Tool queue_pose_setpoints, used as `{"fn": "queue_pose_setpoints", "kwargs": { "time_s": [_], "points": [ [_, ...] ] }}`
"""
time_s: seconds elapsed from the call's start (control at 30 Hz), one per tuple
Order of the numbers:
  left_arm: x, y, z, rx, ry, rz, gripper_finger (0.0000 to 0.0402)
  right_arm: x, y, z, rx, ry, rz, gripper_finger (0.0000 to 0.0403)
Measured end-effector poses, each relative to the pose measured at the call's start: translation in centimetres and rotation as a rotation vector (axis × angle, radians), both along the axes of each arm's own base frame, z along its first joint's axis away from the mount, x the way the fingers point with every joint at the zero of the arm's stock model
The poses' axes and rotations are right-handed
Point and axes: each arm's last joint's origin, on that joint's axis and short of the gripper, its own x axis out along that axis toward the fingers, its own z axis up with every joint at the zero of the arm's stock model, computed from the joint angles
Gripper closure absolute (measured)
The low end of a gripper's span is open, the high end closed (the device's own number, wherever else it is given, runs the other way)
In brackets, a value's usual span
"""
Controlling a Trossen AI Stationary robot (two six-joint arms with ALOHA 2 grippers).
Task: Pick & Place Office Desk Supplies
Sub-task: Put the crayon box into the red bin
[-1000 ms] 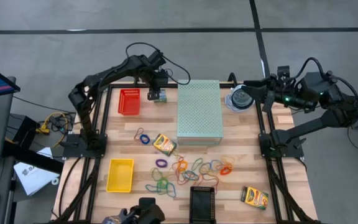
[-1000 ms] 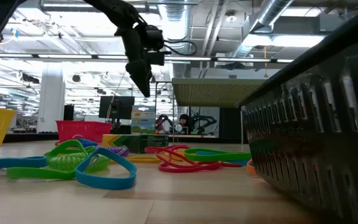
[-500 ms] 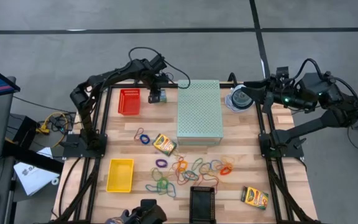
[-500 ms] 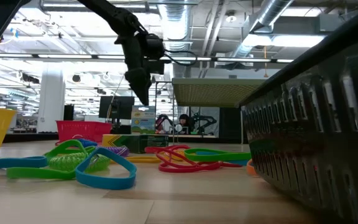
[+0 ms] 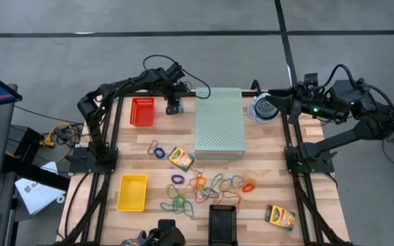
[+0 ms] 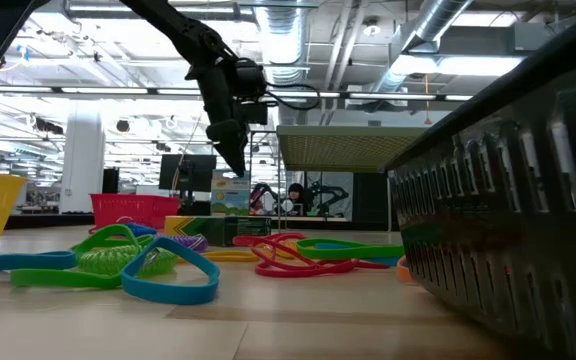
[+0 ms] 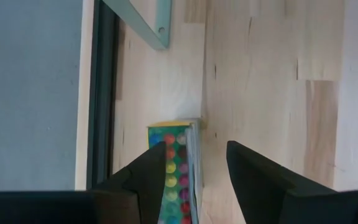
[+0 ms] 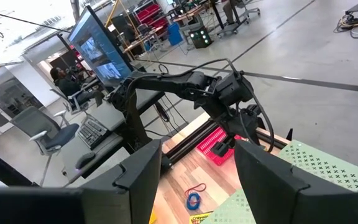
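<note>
My left gripper (image 5: 174, 106) (image 7: 194, 149) is open at the far edge, between the red basket (image 5: 141, 111) and the pale green perforated box (image 5: 219, 123). It points down, just above a small crayon box (image 7: 178, 168) that rests on the table. In the low view its fingertips (image 6: 236, 165) reach the top of that crayon box (image 6: 230, 190). Two more crayon boxes (image 5: 180, 158) (image 5: 280, 216) lie flat on the table. Coloured rubber bands (image 5: 211, 184) (image 6: 148, 265) are scattered near the front. My right gripper (image 5: 269, 108) (image 8: 197, 149) waits open over the clear disc case (image 5: 264, 109). My left gripper comes from above, pointing down. One finger (image 7: 154, 171) stands at the crayon box's upper end (image 7: 179, 134) and the other is apart from it. I cannot tell whether that finger touches the box.
A yellow basket (image 5: 132, 192) sits near the front left and a black tray (image 5: 223, 223) at the near edge. The perforated box fills the middle of the far half. Bare wood shows at the right, between that box and the table's right rail.
My left gripper has come down toward the crayon box at the far edge. The crayon box has stayed in place.
</note>
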Motion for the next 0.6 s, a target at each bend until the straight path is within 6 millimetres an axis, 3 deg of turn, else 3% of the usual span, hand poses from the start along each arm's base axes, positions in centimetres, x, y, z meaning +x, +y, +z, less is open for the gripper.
{"fn": "queue_pose_setpoints", "kwargs": {
  "time_s": [0.3, 0.6],
  "points": [
    [0.3, 0.0, 0.1, 0.015, -0.019, -0.005, 0.0281, -0.1, 0.0, -0.4, 0.019, 0.028, -0.004, 0.0202],
    [0.0, -0.2, -1.3, 0.018, -0.011, -0.002, 0.0298, -0.1, 0.0, -0.4, 0.019, 0.029, -0.004, 0.0202]
  ]
}}
